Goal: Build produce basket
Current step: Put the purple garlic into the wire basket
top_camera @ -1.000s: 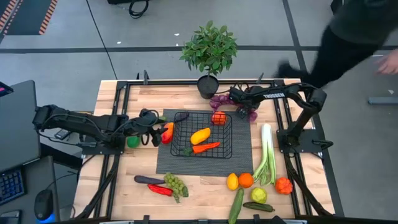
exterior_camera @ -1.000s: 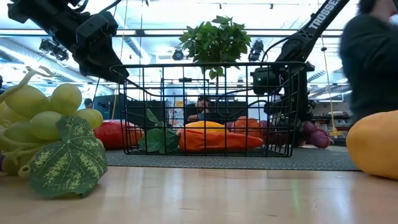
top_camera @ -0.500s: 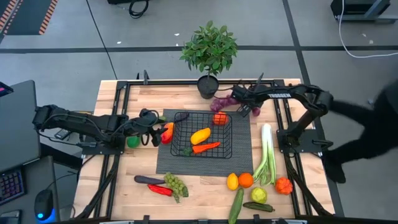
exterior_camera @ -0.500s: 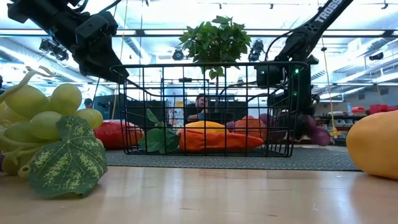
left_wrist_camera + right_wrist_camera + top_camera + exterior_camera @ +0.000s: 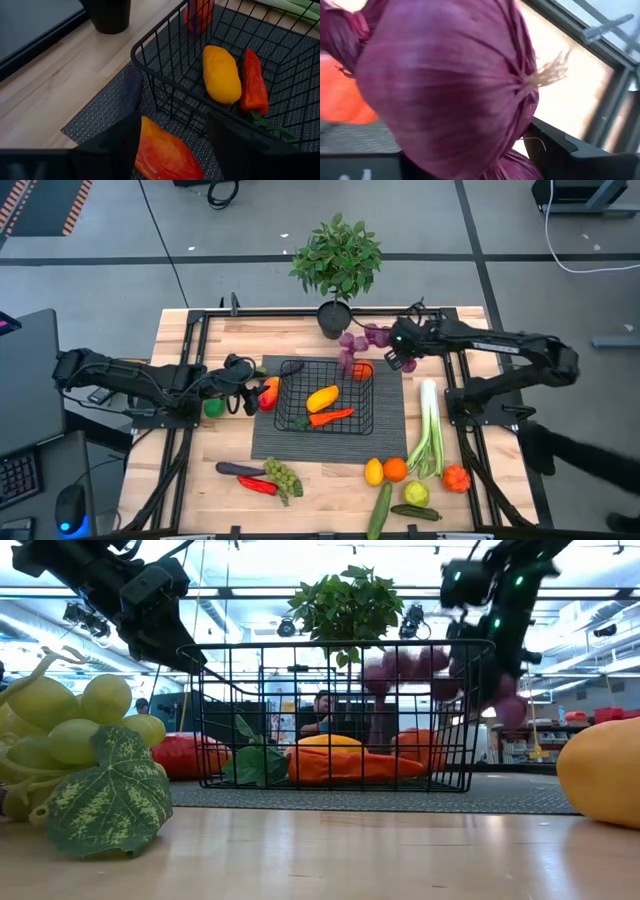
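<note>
The right gripper [image 5: 393, 352] is clamped on a purple bunch [image 5: 358, 342], hanging above the basket's [image 5: 322, 397] two o'clock corner. At the basket's nine o'clock, the left gripper [image 5: 252, 394] hangs open above an orange-red pepper [image 5: 269, 392].

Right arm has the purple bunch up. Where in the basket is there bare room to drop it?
The basket is bare along its near edge, below the carrot, and in its far middle. Yellow pepper and carrot fill the centre; the orange fruit takes the far right corner, under the bunch held by the right gripper.
</note>
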{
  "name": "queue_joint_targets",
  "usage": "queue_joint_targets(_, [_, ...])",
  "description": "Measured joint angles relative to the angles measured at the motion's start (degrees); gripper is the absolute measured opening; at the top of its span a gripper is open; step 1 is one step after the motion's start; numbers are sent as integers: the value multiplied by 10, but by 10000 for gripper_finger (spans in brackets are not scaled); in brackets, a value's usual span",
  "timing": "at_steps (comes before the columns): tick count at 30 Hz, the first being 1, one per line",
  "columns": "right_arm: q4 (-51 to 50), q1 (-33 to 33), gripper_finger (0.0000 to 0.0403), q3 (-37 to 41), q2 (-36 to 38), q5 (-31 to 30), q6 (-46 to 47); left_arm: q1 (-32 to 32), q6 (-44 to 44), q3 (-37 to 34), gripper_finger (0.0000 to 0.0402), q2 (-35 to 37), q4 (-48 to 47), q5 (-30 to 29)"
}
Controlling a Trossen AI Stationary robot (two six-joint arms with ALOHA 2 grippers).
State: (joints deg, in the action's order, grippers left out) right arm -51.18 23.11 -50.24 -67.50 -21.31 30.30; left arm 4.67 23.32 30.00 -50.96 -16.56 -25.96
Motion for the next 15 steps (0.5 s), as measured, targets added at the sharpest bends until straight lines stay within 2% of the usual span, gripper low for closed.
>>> queue_joint_targets(8, [6, -65, 201, 0, 67, -17, 57, 1, 0, 0, 231, 0, 0, 0])
queue_joint_targets(15, [77, -128, 201, 0, 83, -19, 52, 0, 4, 0, 231, 0, 0, -6])
